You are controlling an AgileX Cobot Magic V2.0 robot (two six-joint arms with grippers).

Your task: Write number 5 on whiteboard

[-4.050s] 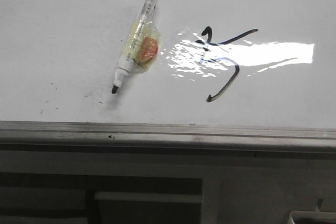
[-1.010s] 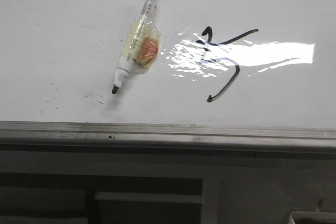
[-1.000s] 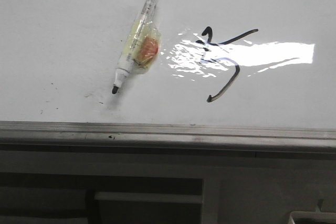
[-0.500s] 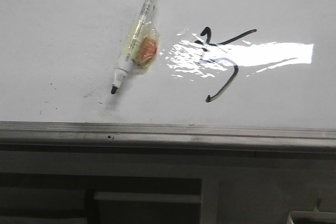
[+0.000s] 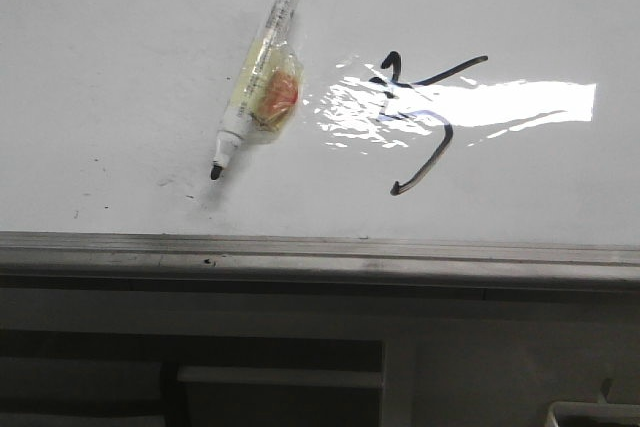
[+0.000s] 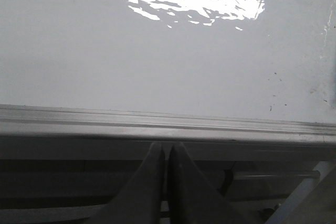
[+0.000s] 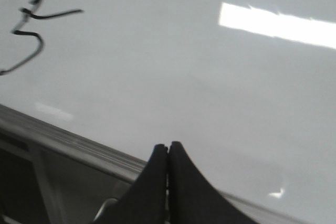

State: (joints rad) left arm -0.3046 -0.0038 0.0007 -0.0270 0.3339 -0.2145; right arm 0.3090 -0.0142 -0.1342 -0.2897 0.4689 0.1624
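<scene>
The whiteboard [image 5: 120,37] fills the front view, its grey metal edge strip running along the near side. A crooked black number 5 [image 5: 425,122] is drawn right of centre, partly under a bright reflection; it also shows in the right wrist view as the number 5 [image 7: 31,30]. A white marker [image 5: 258,77] with tape round its barrel lies free on the board left of the number, tip toward the near edge. Neither gripper appears in the front view. My left gripper [image 6: 167,148] is shut and empty just off the board's near edge. My right gripper [image 7: 168,147] is shut and empty over the whiteboard [image 7: 184,77] near its edge.
Small black specks [image 5: 100,162] dot the board left of the marker tip. Below the edge strip [image 5: 320,252] lies a dark frame with a lower shelf. A white container corner [image 5: 595,412] shows at the bottom right.
Marker and number have stayed put on the board; the whole front view has shifted by only a few pixels.
</scene>
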